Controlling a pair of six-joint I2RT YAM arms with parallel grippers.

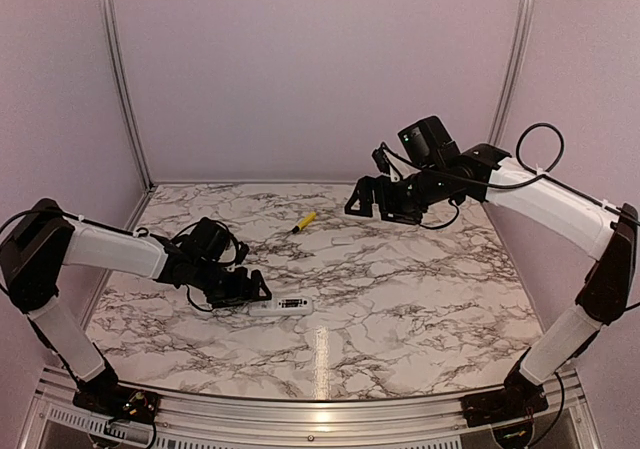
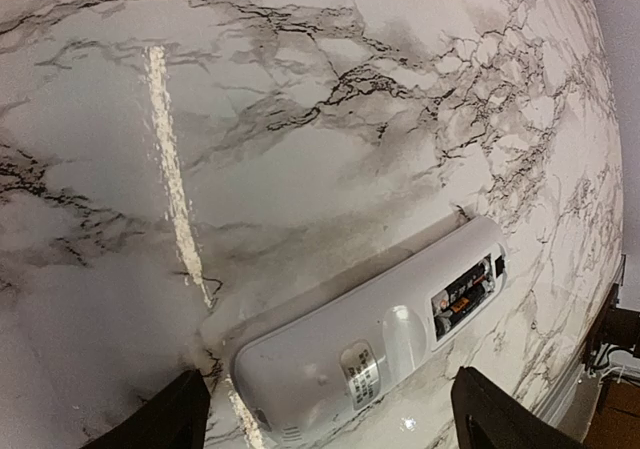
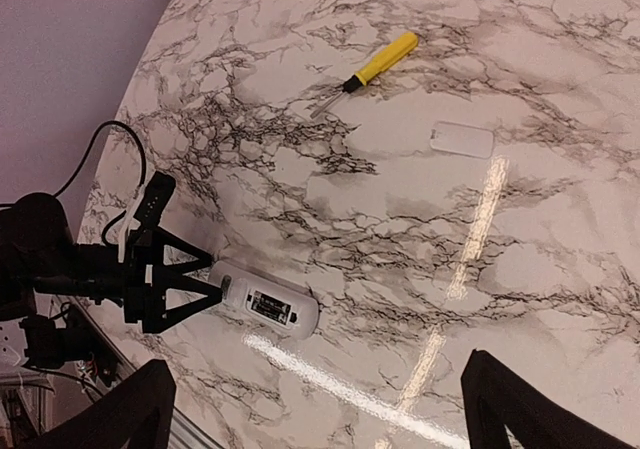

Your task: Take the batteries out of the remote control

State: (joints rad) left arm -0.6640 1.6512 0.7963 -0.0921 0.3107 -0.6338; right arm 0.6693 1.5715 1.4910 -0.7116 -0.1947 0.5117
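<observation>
The white remote control (image 1: 282,305) lies flat on the marble table, left of centre near the front. Its compartment is open and faces up, with two dark batteries (image 2: 462,294) inside; they also show in the right wrist view (image 3: 268,307). My left gripper (image 1: 258,291) is open and low over the table. Its fingers (image 2: 170,421) stand either side of the remote's (image 2: 340,354) left end without touching it. My right gripper (image 1: 368,207) is open and empty. It is held high over the back of the table, far from the remote (image 3: 262,304).
A yellow-handled screwdriver (image 1: 304,222) lies at the back centre; it also shows in the right wrist view (image 3: 375,61). A small pale rectangular cover (image 3: 462,139) lies flat to the right of it. Walls stand behind and at both sides.
</observation>
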